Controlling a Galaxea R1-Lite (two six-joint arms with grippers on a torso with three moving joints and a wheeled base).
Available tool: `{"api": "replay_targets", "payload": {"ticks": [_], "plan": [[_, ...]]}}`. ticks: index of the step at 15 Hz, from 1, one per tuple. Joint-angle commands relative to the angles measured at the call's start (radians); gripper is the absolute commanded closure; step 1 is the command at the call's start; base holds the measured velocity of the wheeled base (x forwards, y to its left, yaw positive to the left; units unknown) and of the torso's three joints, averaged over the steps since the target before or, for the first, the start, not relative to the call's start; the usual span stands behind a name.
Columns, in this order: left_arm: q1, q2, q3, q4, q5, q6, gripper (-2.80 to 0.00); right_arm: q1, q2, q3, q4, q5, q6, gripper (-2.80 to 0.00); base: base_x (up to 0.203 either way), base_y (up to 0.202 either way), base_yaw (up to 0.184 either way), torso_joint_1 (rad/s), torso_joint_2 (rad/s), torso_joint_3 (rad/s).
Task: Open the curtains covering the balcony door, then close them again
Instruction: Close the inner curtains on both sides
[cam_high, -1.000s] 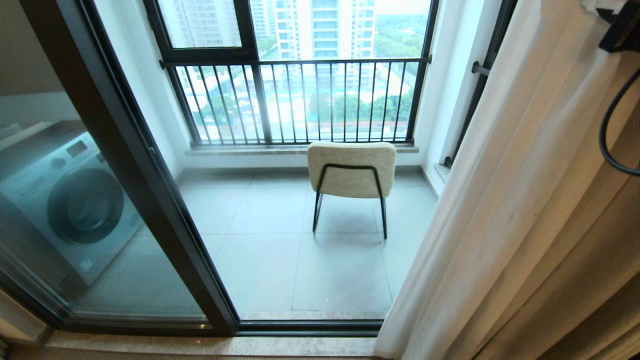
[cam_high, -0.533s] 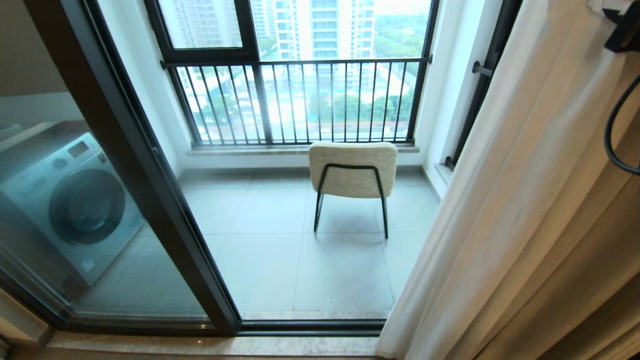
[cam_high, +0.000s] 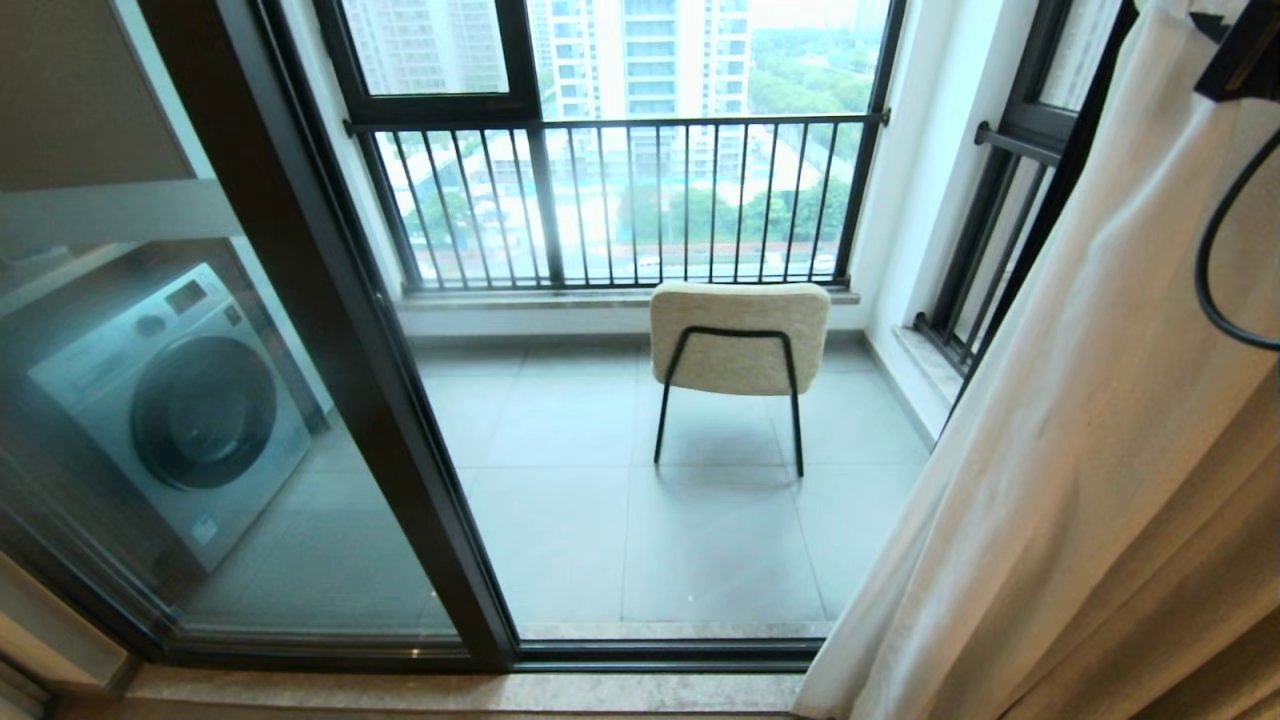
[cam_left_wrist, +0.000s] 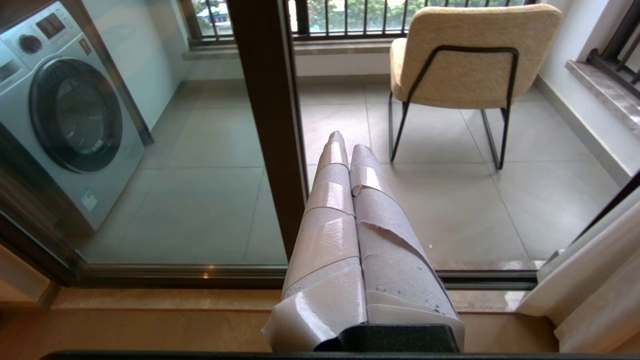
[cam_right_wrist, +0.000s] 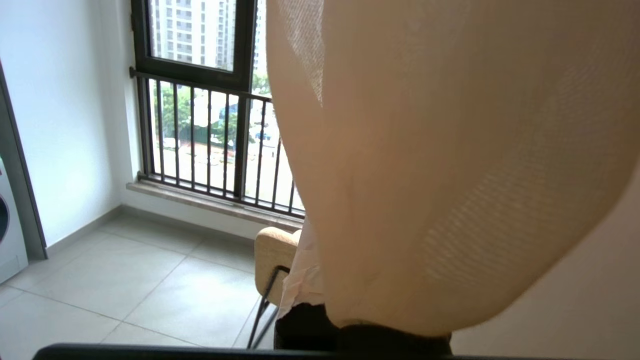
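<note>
right gripper (cam_right_wrist: 360, 320): pinched on the curtains (cam_high: 1080, 480), fabric draped over it; holds them bunched at the right so the doorway shows
left gripper (cam_left_wrist: 350, 150): closed, empty, pointing toward the doorway
balcony door (cam_high: 330, 330): uncovered; chair (cam_high: 740, 340) visible beyond

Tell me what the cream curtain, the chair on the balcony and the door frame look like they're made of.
Cream curtain: thin sheer woven fabric; the weave shows and light passes through.
Beige chair with thin black legs: nubby upholstery, likely boucle, on what looks like metal rod.
Dark brown door frame: smooth, matte, probably painted metal.
</note>
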Motion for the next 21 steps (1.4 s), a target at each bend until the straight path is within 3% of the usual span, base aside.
{"api": "replay_targets", "payload": {"ticks": [1, 10, 21], "plan": [[0.0, 0.0, 0.0, 0.0, 0.0, 0.0, 0.0, 0.004, 0.004, 0.0, -0.017, 0.002, 0.001, 0.0, 0.0, 0.193, -0.003, -0.002, 0.0, 0.002], [0.0, 0.0, 0.0, 0.0, 0.0, 0.0, 0.0, 0.022, 0.048, -0.006, -0.106, 0.0, 0.007, 0.0, 0.0, 0.181, 0.001, 0.003, 0.0, 0.003], [0.0, 0.0, 0.0, 0.0, 0.0, 0.0, 0.0, 0.023, 0.076, -0.035, -0.115, 0.0, 0.007, 0.0, 0.0, 0.187, 0.003, 0.004, 0.0, 0.002]]}}
